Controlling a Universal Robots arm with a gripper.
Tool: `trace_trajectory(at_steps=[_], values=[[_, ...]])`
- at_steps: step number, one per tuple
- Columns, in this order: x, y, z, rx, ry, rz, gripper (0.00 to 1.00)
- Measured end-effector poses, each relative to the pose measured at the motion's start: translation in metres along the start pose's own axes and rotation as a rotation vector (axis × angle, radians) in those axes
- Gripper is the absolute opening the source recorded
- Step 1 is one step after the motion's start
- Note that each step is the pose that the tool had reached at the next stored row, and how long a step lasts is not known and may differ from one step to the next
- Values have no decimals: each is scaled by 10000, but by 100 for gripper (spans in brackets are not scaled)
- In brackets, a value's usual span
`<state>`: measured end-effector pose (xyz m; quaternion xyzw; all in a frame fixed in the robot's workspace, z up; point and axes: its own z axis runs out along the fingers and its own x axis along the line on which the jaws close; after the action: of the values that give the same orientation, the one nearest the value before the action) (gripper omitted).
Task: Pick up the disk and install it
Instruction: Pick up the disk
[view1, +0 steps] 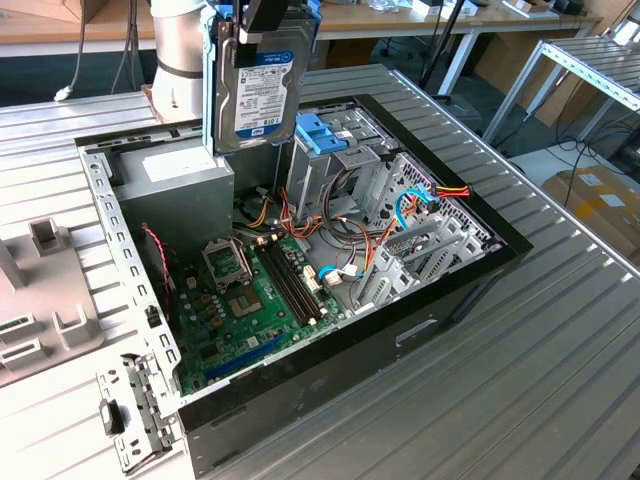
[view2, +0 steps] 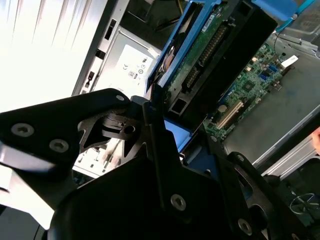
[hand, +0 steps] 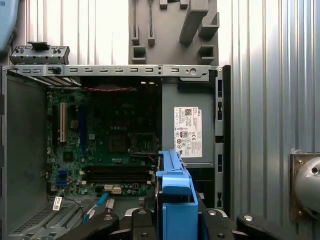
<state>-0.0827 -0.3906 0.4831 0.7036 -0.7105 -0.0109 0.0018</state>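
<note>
The disk hangs upright above the open computer case, over its back part near the grey power-supply box. It is silver with a white label and a blue band, and sits in a blue plastic carrier. My gripper is shut on its top end. In the second wrist view the disk shows its green circuit side between the black fingers. The first wrist view has the carrier's blue edge over the case. The drive cage with light-blue tabs stands just beside and below the disk.
The motherboard and loose coloured cables lie inside the case. A grey fixture plate and a small metal bracket sit at the exterior view's left. The ribbed metal table spreads around the case.
</note>
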Motion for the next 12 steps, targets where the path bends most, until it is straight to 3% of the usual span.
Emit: trace_trajectory(at_steps=[12], values=[[136, -1, 1, 0, 0, 0, 37]])
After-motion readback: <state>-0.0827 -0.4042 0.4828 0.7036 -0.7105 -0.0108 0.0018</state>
